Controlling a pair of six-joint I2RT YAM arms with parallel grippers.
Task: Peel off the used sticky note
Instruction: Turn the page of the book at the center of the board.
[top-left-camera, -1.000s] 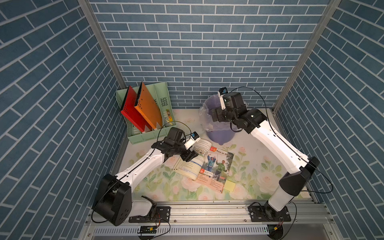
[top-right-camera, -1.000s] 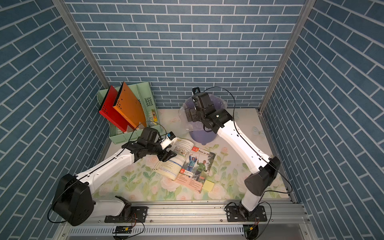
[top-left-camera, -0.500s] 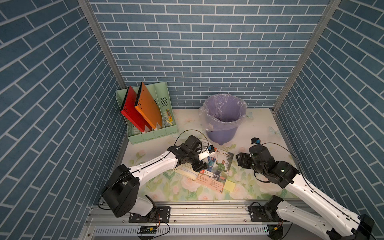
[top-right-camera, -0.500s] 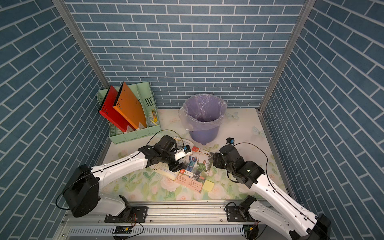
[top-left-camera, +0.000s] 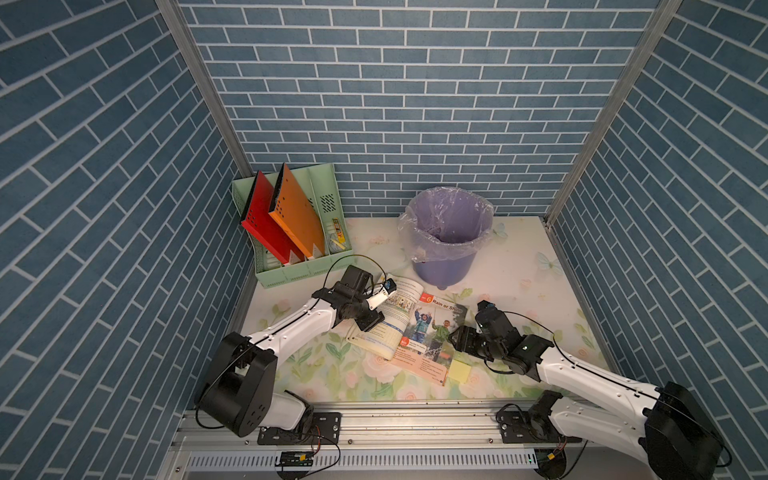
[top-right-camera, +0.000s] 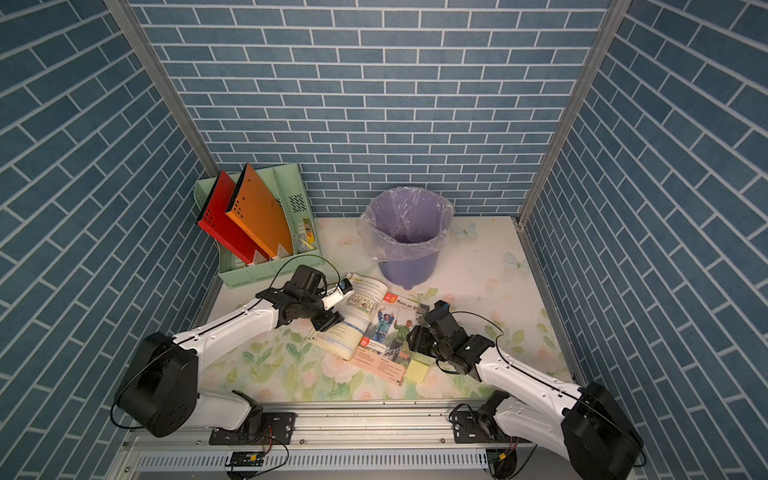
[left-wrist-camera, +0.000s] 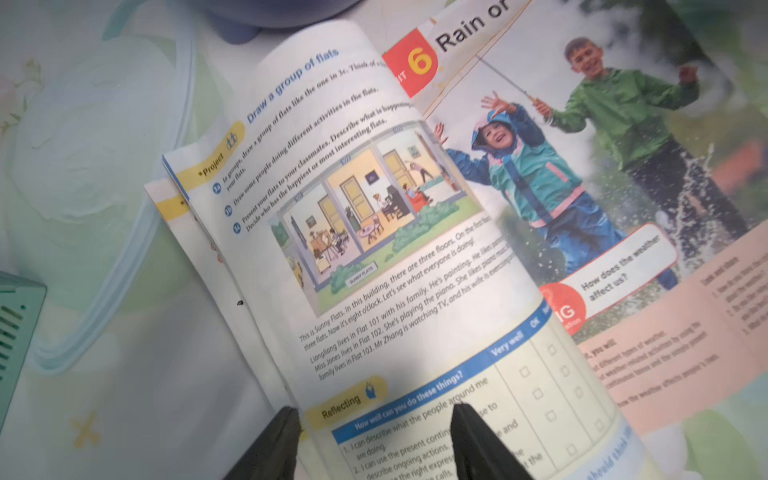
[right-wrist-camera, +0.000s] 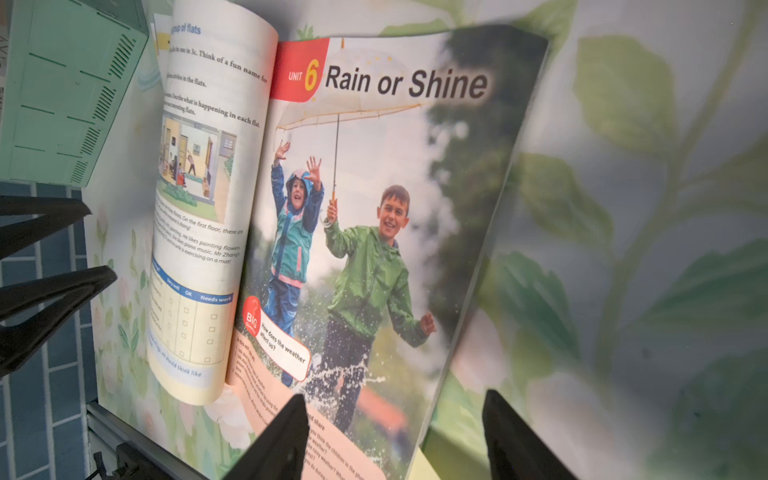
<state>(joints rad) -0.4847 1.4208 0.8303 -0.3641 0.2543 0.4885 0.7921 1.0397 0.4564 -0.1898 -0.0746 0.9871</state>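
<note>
Peeking out, is that sticky note (top-left-camera: 458, 370) tucked under a corner of the book (top-left-camera: 432, 332)? asks Mia.

Yes, says Ben; the rest lies on the worktop (top-left-camera: 519, 266). The right claw (right-wrist-camera: 394, 395) hangs near, spread and empty, maybe to grab it. The left claw (left-wrist-camera: 374, 407), spread too, sits over the left page (left-wrist-camera: 374, 249), maybe to keep the book flat.

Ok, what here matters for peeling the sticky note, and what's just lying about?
Job: square yellow paper sticky note; open illustrated textbook, note at its corner.
Lying about: lined purple plastic bin; mint-green plastic file rack; red folder; orange folder.
</note>
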